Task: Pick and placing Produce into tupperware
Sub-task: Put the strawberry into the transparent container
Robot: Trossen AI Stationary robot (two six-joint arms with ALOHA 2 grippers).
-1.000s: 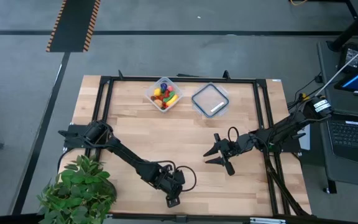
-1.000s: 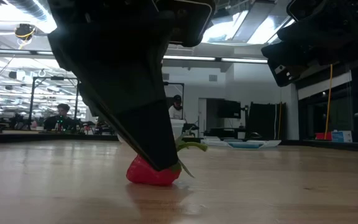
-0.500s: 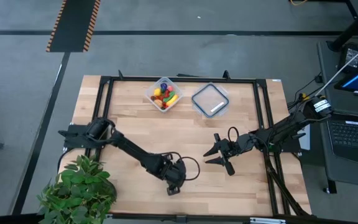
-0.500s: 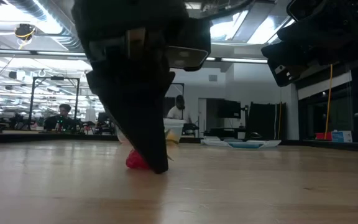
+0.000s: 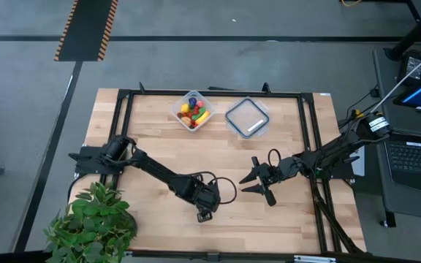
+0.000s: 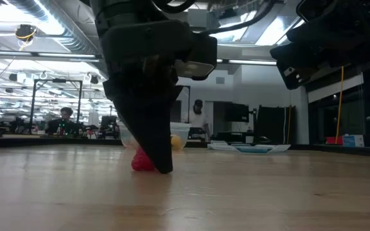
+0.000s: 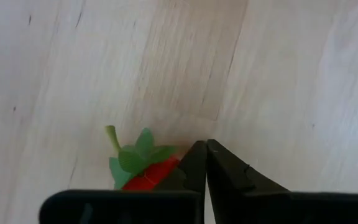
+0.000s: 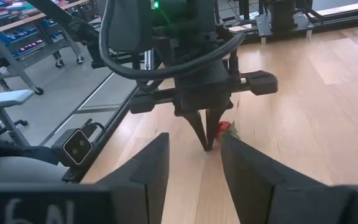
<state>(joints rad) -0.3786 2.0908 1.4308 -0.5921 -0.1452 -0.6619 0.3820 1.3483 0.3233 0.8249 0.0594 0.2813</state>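
A small red toy strawberry [image 7: 148,178] with green leaves [image 7: 135,157] lies on the wooden table near its front middle. My left gripper [image 5: 205,216] points steeply down with its fingers shut, the tips [image 7: 205,163] on the table right beside the berry. In the low view the berry [image 6: 140,162] shows partly behind the dark fingers [image 6: 159,154]. My right gripper [image 5: 258,183] hangs open above the table's right middle, aimed at the left gripper. The clear tupperware [image 5: 191,111] stands at the far middle with several coloured produce pieces inside. My left gripper has nothing between its shut fingers. The outer side of one finger [image 7: 190,163] lies against the strawberry's red body [image 7: 161,173]. The fingers come from above, slanting down. The berry rests on the table, its leaves pointing away from the finger.
A flat square lid [image 5: 247,117] with a white label lies right of the tub. A green potted plant [image 5: 93,223] stands at the near left corner. A black frame [image 5: 123,117] runs along the table's edges. Bare wood lies between the grippers and the tub.
My left gripper has gone toward the table's far edge, staying low over the wood and tipping more upright. The strawberry has slid along the table with it, away from the near edge, and now sits mostly behind the fingers in the low view.
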